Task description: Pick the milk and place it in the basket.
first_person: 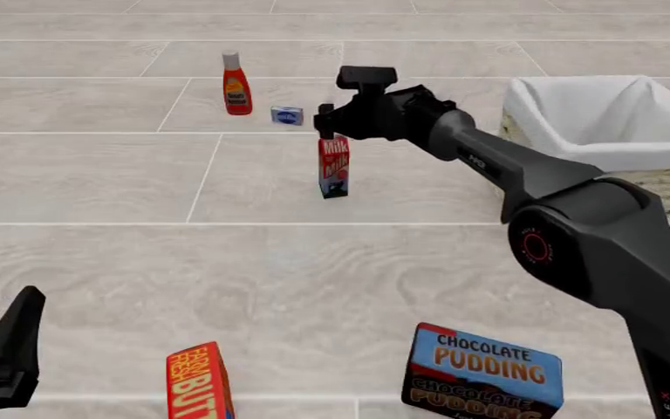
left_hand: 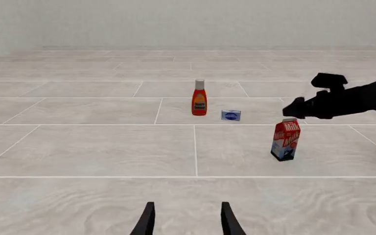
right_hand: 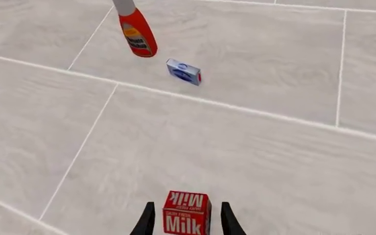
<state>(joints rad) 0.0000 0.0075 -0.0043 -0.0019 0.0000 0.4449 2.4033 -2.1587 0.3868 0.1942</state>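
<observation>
Nearest the front camera, at the table's near edge, stand an orange-red butter box [first_person: 199, 382] and, to its right, a dark chocolate pudding box [first_person: 483, 372] with a blue top face. At the lower left corner of that view sits the left gripper [first_person: 7, 353], low and well apart from everything else; its own wrist view shows the two dark fingertips of the left gripper [left_hand: 186, 220] spread with nothing between them, pointing across the pale tiled table [first_person: 102, 262]. Farther out, near the middle of the table, the milk [first_person: 334, 167] stands upright on the surface, a tall carton with a red top and a blue and white lower part. The right arm [first_person: 568, 227] reaches in from the right, and the right gripper [first_person: 332, 131] sits right over the carton's top. In the right wrist view its fingers [right_hand: 147, 221] flank the red top of the carton on both sides, but whether they press on it cannot be told. Beyond the milk stands a red ketchup bottle [first_person: 236, 85] with a white cap, and just beside it, toward the milk, lies a small blue and white box [first_person: 287, 115]. The basket [first_person: 597, 118], lined with white cloth, sits at the right of the table, well apart from the milk.
</observation>
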